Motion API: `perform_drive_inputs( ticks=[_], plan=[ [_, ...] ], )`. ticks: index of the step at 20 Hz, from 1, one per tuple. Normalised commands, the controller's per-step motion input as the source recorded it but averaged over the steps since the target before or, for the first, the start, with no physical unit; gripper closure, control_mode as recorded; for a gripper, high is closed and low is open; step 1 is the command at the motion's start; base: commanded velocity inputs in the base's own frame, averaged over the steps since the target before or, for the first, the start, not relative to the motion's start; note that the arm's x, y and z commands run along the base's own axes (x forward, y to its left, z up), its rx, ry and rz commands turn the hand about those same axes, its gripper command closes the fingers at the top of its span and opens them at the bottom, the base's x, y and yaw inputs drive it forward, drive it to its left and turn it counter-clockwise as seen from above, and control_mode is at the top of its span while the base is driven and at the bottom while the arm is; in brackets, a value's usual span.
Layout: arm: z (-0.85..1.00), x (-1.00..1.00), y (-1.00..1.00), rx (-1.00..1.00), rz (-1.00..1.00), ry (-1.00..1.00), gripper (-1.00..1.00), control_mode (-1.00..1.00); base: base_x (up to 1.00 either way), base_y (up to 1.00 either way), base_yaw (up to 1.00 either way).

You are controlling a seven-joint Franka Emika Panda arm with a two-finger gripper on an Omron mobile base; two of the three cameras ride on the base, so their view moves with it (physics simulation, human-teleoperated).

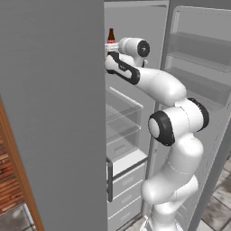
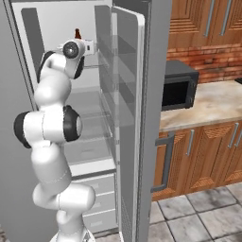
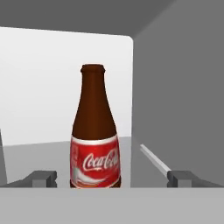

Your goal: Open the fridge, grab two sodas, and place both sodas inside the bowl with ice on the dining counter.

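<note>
The fridge (image 1: pixel 54 117) stands with its right door (image 1: pixel 198 67) swung open and its white inside showing. On an upper shelf stands one soda, a dark-brown cola bottle (image 3: pixel 94 135) with a red label. Its neck also shows above the hand (image 1: pixel 111 35) (image 2: pixel 77 33). My gripper (image 3: pixel 112 178) reaches into the shelf and is open. Its fingertips (image 3: pixel 43 177) stand wide apart on either side of the bottle's base without touching it. The hand sits just below the bottle's neck in the left base view (image 1: pixel 111 47). The bowl with ice and the dining counter are out of view.
Glass shelves (image 1: pixel 122 106) and white drawers (image 1: pixel 126 180) fill the fridge below my arm. The open door (image 2: pixel 130 118) with its shelves stands right of the arm. Beyond it are a black microwave (image 2: pixel 179 87), the wall counter (image 2: pixel 212 106) and wooden cabinets (image 2: pixel 203 151).
</note>
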Motion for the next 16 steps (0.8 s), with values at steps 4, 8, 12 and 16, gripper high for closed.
perform_drive_inputs(
  ticks=[4, 8, 12, 16],
  plan=[
    [0.0, 0.21, 0.21, 0.0, 0.0, 0.0, -1.0, -1.0, 0.0, 0.0, 0.0],
    [0.0, 0.14, 0.12, 0.0, 0.0, 0.0, -1.0, -1.0, 0.0, 0.0, 0.0],
    [0.0, 0.05, 0.05, 0.0, 0.0, 0.01, -1.0, -1.0, 0.0, 0.0, 0.0],
    [0.0, 0.08, 0.09, 0.0, 0.0, 0.02, -1.0, -1.0, 0.0, 0.0, 0.0]
  ],
)
